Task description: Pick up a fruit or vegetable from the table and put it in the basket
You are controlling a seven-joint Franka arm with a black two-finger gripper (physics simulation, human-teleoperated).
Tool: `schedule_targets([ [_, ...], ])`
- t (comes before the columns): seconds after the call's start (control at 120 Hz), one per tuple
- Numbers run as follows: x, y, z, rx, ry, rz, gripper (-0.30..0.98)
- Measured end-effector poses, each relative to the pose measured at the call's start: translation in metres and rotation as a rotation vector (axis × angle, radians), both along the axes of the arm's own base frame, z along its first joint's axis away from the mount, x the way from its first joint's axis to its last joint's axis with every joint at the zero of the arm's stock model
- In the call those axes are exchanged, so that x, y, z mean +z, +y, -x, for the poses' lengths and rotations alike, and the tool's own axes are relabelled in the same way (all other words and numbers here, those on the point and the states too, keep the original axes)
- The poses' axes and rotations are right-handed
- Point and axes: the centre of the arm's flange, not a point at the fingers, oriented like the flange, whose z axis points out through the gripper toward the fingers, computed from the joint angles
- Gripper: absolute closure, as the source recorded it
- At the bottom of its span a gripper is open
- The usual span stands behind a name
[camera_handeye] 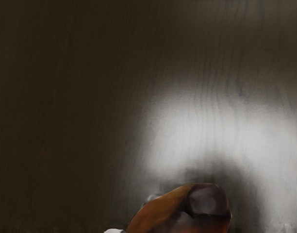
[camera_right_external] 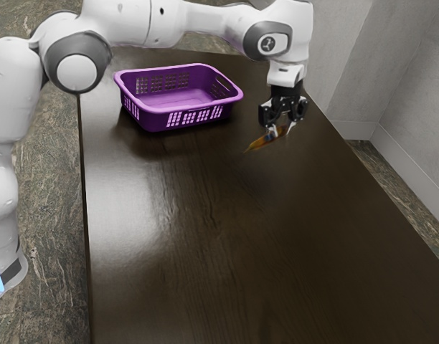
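Orange, tapering vegetable (camera_right_external: pixel 260 143), probably light, firm and slightly slippery, is hanging near the basket (camera_right_external: pixel 156 119), the tool (camera_right_external: pixel 281 132) clamping its thicker part, likely the surest hold.

Orange-brown produce (camera_handeye: pixel 160 213), dark tabletop (camera_handeye: pixel 66 97)

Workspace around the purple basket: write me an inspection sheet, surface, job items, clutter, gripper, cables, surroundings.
Surface: dark wood-grain table, glossy, with pale reflections.
Job items: purple basket upright on the table, nothing seen inside; orange-brown fruit or vegetable outside it, toward the exterior view's right, tapered end pointing down. Exact kind: cannot tell.
Clutter: nothing seen.
Gripper: black, two fingers closed on the fruit or vegetable, beside the basket rather than over it.
Cables: nothing seen.
Surroundings: grey wall; streaked, stone-like floor.
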Motion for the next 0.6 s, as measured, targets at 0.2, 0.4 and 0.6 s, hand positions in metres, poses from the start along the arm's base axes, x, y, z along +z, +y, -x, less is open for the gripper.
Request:
schedule_targets([
  [0.2,0.028,0.035,0.022,0.067,0.008,-0.023,0.63],
  [0.4,0.062,0.097,0.055,0.184,0.009,-0.051,0.62],
  [0.6,0.077,0.177,0.098,0.34,0.036,-0.069,0.62],
])
